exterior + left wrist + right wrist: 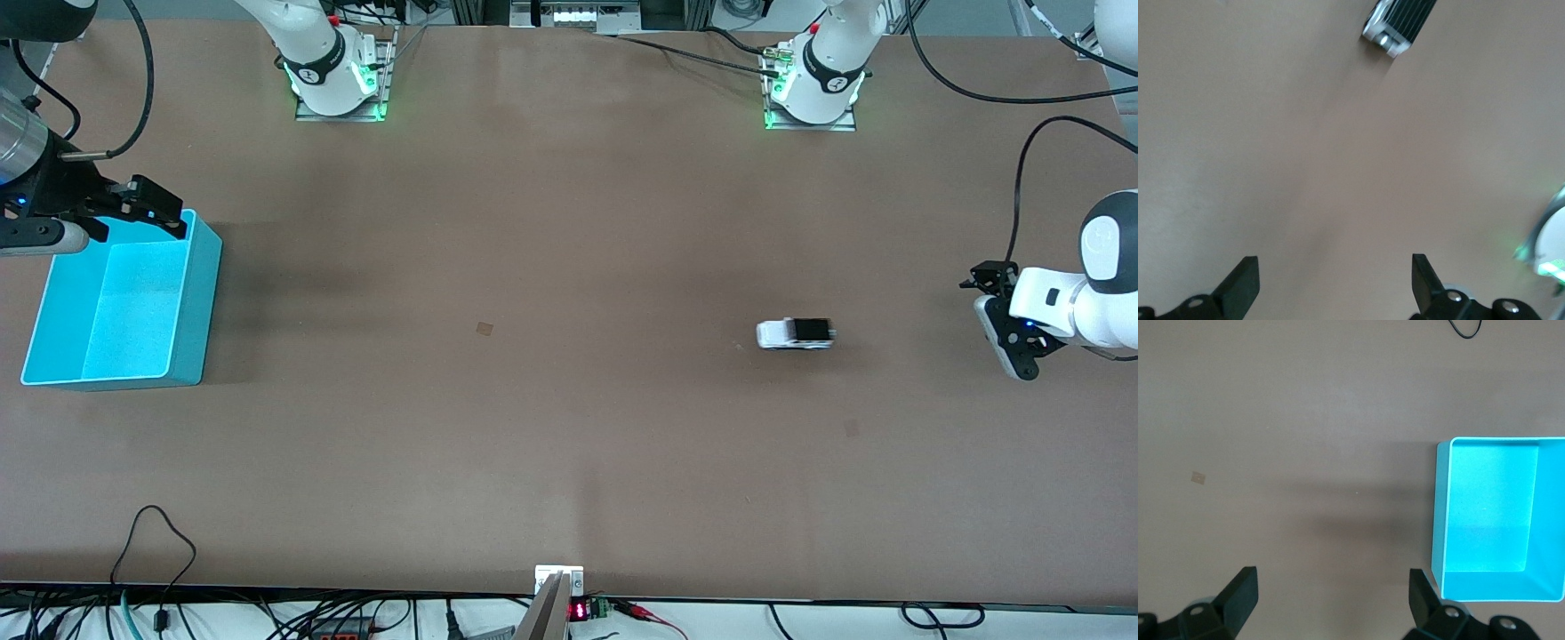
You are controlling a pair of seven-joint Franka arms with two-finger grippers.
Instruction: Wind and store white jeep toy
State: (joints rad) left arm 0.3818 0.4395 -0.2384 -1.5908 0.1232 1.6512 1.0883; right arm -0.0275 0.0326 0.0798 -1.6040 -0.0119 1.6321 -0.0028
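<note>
Front view: the small white plastic jeep toy with black ribbed rear (796, 334) is seen on the brown table (533, 400), toward the left arm's end. Its long axis runs along the table's length, black end toward the left gripper (1000, 324), which hangs spread and empty over the table top — clearly the nearer claw. The right gripper (147, 209) is held open, empty, over the turquoise plastic bin (200, 302), well apart from the toy.

Left wrist view: the jeep (1399, 23) is seen ahead of the parted fingers (1241, 283), ribbed end toward them.

Right wrist view: the bin (1439, 513) is shown empty; parted fingers (1238, 593) hold nothing.

No brand or readable writing is made out.
</note>
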